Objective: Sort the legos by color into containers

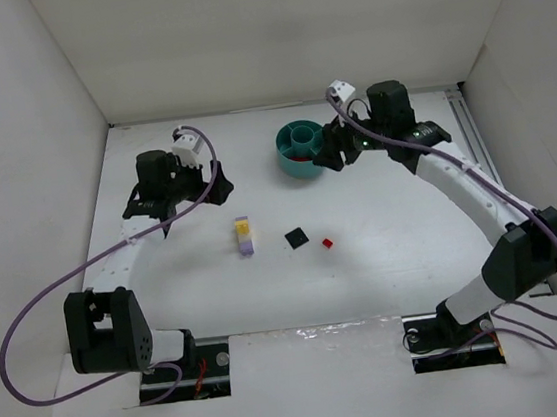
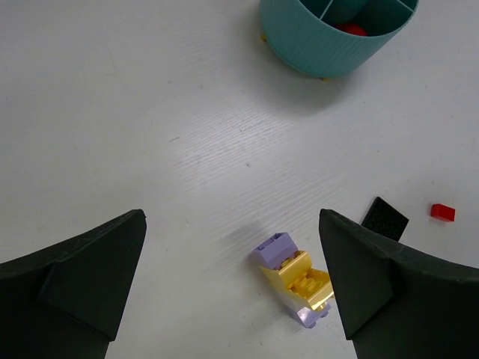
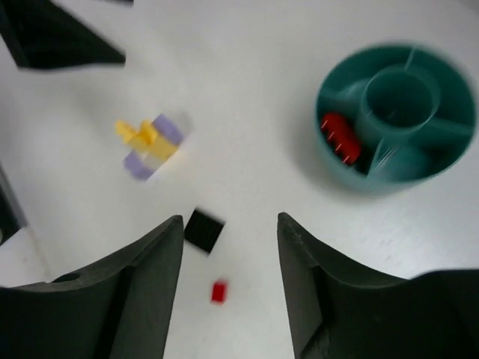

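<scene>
Fingers of the left gripper (image 2: 232, 217) stand wide apart with nothing between them, hanging above the table (image 1: 399, 205). The right gripper (image 3: 230, 221) also has its fingers parted and empty. It hangs just beside the teal dish (image 1: 294, 171), at the dish's 3 o'clock in the top view, and its wrist picture is blurred.

Red bricks (image 3: 340, 138) already lie in one wedge of the dish, at about 8 o'clock of its central cup in the right wrist view. The other wedges and the cup look empty, though the blur makes that uncertain. Three lots of bricks are unsorted on the table. A stuck-together yellow and pale purple clump (image 1: 244, 235) lies at 7 o'clock of the dish, well apart from it. A flat black piece (image 1: 294, 237) lies at the clump's 3 o'clock, and a tiny red brick (image 1: 328, 242) lies just beyond at the black piece's 4 o'clock.

I judge the red sorting to be partly done, with the right arm free for another pick. The loose red brick looks like the natural next target, and it belongs in the same wedge. It is very small, so the fingers need to come down squarely astride it. The clump will probably need both grippers to pull its two colours apart.
</scene>
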Available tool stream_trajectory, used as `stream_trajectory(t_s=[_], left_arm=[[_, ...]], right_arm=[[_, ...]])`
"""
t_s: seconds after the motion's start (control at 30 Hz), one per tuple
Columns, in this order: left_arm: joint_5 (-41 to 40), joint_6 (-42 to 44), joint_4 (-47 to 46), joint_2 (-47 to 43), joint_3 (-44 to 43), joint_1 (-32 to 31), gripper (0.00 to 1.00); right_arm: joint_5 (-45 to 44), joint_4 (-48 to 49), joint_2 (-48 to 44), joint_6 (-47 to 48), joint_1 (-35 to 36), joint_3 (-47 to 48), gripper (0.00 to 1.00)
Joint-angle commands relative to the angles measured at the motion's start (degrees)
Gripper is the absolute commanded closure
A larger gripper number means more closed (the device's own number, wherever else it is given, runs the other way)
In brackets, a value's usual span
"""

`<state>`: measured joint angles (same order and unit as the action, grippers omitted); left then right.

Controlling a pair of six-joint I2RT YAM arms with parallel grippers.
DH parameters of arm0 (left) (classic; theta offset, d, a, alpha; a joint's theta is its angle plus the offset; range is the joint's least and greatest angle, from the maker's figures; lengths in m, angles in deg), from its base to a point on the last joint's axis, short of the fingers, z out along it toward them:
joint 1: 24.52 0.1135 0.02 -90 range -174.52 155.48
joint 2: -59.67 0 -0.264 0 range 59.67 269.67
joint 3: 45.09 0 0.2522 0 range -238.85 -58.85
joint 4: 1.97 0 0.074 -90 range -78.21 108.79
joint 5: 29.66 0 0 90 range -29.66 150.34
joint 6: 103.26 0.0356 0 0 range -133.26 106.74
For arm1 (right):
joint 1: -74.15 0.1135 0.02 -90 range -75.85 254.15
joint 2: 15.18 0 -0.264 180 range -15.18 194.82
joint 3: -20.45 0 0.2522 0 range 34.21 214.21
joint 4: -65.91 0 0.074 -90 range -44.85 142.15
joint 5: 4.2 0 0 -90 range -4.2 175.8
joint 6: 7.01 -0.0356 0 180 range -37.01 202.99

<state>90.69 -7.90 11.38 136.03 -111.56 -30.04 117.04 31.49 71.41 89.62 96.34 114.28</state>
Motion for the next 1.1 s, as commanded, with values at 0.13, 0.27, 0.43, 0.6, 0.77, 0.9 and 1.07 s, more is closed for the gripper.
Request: stream_trajectory(t_s=[0.13,0.27,0.43,0.6,0.77,0.9,1.07], left_arm=[[-4.4,-0.4,1.3,-1.7,-3.5,0.2,0.01],[-5.6,1.4,1.3,-1.7,-3.5,0.2,0.01],[-6.3,2.8,2.4,-2.4,-3.5,0.2,0.01],[-6.3,3.3,2.4,-3.7,-2.2,0.7,0.01],[-6.3,3.9,1.3,-4.2,-1.1,1.2,0.01],[-5.7,3.9,1.3,-4.2,-0.6,1.7,0.01],[-5.7,3.9,0.2,-4.2,-0.6,1.7,0.01]], right_arm=[[-6.8,-26.2,4.2,-8.9,5.7,-5.4,0.41],[-15.0,-21.0,3.5,-9.6,9.9,-10.5,0.43],[-20.0,-18.5,7.2,-11.0,13.1,-11.5,0.46],[-26.2,-17.2,13.2,-14.6,16.2,-10.2,0.48],[-28.5,-16.2,15.2,-15.9,16.9,-9.7,0.49],[-29.7,-16.2,16.8,-15.3,17.4,-9.1,0.49],[-31.1,-15.0,17.4,-13.4,17.4,-9.1,0.49]])
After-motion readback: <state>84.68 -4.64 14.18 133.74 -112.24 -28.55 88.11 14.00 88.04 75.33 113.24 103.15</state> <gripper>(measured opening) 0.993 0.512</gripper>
